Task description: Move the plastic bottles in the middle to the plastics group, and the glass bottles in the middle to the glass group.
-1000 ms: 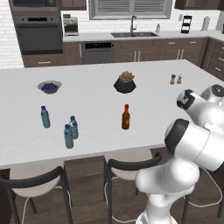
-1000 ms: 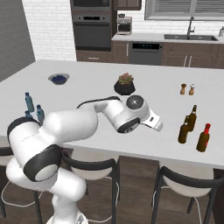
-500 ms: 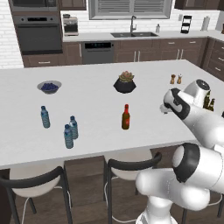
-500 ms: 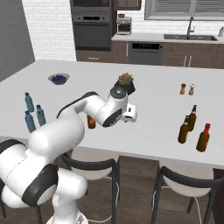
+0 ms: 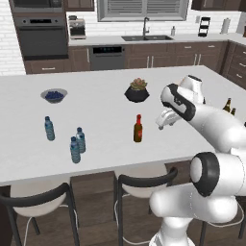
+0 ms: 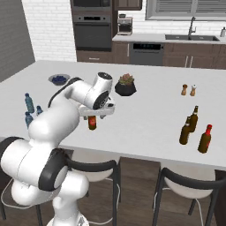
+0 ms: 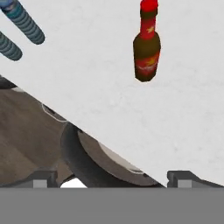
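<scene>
Near edge: 3 stools [image 5: 144, 180] under the counter [image 5: 105, 144]. Gripper [image 5: 166, 121] hangs above counter w/ fingers spread wide, nothing btwn them, just right of 1 red-top bottle [image 5: 138, 129] standing upright mid-counter. Left: 3 water bottles [image 5: 75, 149], 2 close together, 1 apart. Right: 3 dark glass bottles [image 6: 194, 129] in a cluster. Farther back: 1 berry bowl [image 5: 54, 95], 1 potted plant [image 5: 137, 90], 2 shakers [image 6: 188, 90].

Claw [image 6: 98, 115] — right of red-capped bottle [image 6: 92, 122]
</scene>
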